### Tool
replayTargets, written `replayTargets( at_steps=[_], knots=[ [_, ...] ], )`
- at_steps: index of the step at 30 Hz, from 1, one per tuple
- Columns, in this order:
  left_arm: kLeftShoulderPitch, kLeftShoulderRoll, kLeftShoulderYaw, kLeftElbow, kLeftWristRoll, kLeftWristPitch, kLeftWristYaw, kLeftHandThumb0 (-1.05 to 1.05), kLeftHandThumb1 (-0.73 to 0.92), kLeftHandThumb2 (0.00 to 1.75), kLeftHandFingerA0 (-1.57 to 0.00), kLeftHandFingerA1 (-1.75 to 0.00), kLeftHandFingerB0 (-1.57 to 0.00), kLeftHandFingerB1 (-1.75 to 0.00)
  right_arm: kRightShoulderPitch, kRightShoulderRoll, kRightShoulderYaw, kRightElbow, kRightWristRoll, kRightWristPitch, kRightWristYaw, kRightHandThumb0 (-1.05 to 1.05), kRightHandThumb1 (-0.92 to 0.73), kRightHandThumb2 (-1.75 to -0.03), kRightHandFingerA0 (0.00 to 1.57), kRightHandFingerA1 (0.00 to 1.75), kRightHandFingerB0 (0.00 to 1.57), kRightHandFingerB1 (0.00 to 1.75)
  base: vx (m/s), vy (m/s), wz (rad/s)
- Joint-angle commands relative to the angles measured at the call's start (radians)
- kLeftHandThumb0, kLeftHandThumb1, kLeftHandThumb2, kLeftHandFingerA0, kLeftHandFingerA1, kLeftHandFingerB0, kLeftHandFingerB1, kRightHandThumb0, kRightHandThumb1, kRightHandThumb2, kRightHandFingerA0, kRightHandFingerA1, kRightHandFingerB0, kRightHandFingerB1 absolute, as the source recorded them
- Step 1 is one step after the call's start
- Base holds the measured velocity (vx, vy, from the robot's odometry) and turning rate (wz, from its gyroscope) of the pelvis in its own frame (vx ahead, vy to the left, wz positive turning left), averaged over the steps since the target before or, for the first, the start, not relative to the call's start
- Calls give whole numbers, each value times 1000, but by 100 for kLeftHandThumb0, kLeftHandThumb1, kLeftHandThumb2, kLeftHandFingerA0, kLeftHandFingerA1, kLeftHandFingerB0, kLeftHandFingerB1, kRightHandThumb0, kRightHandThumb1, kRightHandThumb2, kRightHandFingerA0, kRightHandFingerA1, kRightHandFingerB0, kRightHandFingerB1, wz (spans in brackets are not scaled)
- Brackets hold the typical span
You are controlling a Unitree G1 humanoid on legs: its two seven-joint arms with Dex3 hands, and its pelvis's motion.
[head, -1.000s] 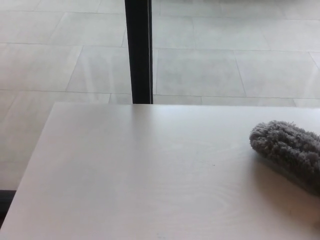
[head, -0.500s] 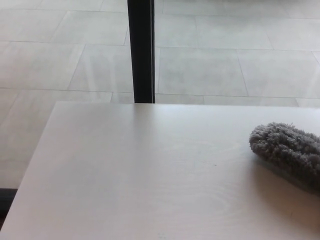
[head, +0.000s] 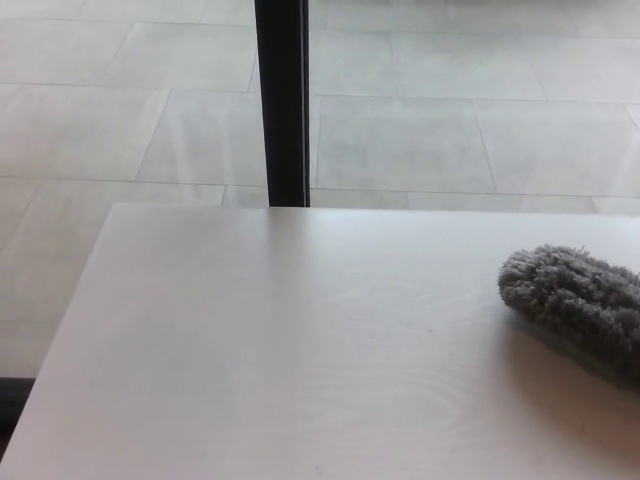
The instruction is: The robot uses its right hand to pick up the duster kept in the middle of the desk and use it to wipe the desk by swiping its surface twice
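At the right edge of the head view, the duster [head: 575,305] lies on the surface [head: 300,350]. It is a grey, shaggy pad, resting flat with its long axis running from the centre-right of the picture down toward the right border, where part of it is cut off by the frame. A soft shadow falls on the surface just in front of it and beneath it.

The surface is pale, with a faint wood grain, and its far edge runs straight across the middle of the picture. Its left edge slants down toward the lower left corner.

Beyond the far edge lies a floor [head: 420,140] of large light-grey tiles. A dark upright post [head: 282,100] stands on that floor, rising from just behind the far edge of the surface to the top of the picture.

Neither the left nor the right robot hand appears in the view, so their finger state cannot be determined. Nothing touches the duster.
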Motion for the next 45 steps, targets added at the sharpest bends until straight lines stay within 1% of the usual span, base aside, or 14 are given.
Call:
replayTargets(
  at_steps=[1,2,5,7,9,10,11,12,16,25,27,28,32,45],
  knots=[
    [37,2,29,6,-22,-6,-4,-40,68,60,-70,-62,-61,-55,257,85,-458,-21,379,0,-13,-93,-57,-100,7,71,2,32,0,0,0],
    [38,1,28,3,-22,-8,-4,-40,68,60,-69,-62,-62,-56,251,99,-482,18,401,-2,-25,-93,-72,-65,71,151,0,39,0,0,0],
    [22,2,17,6,-10,11,2,-41,70,61,-70,-61,-60,-52,204,105,-551,198,444,7,-74,-85,-57,-96,39,78,5,34,0,0,0],
    [17,-1,23,11,-15,9,6,-40,68,60,-71,-65,-61,-54,191,125,-607,336,496,-75,-87,-91,-61,-95,94,133,7,29,0,0,0],
    [8,0,24,10,-16,13,6,-41,68,60,-72,-66,-61,-55,193,133,-645,425,528,-129,-60,-81,-70,-64,92,151,0,33,0,0,0],
    [9,4,17,9,-9,11,8,-41,69,61,-72,-64,-61,-53,187,134,-660,485,542,-154,-42,-83,-56,-93,42,100,1,30,0,0,0],
    [8,7,25,5,-17,13,10,-41,68,60,-71,-66,-61,-56,175,151,-711,538,595,-128,-24,-87,-55,-93,95,137,2,37,0,0,0],
    [11,12,15,4,-7,9,8,-42,71,61,-71,-65,-60,-54,167,157,-738,566,621,-118,-9,-90,-57,-86,49,117,2,38,0,0,0],
    [17,19,10,5,0,9,11,-45,69,61,-71,-66,-58,-52,146,168,-803,618,668,-58,13,-85,-68,-64,85,164,0,36,0,0,0],
    [24,28,63,-4,-52,6,16,-45,71,62,-73,-66,-58,-47,104,190,-858,666,696,-28,84,-83,-62,-101,42,82,0,32,0,0,0],
    [24,29,69,0,-56,22,20,-43,71,62,-69,-65,-56,-46,106,189,-852,673,681,-33,94,-84,-76,-62,38,84,0,37,0,0,0],
    [30,30,73,5,-57,24,19,-41,71,61,-72,-61,-57,-46,106,188,-851,681,679,-37,107,-87,-64,-101,38,75,2,33,0,0,0],
    [51,24,103,12,-72,26,26,-43,70,61,-72,-68,-60,-50,120,206,-826,673,659,-55,159,-78,-77,-63,46,86,0,41,0,0,0],
    [73,20,91,-6,-29,12,14,-45,71,62,-68,-65,-56,-48,147,202,-704,677,654,-81,224,-85,-60,-101,49,77,1,40,0,0,0]
  ],
)
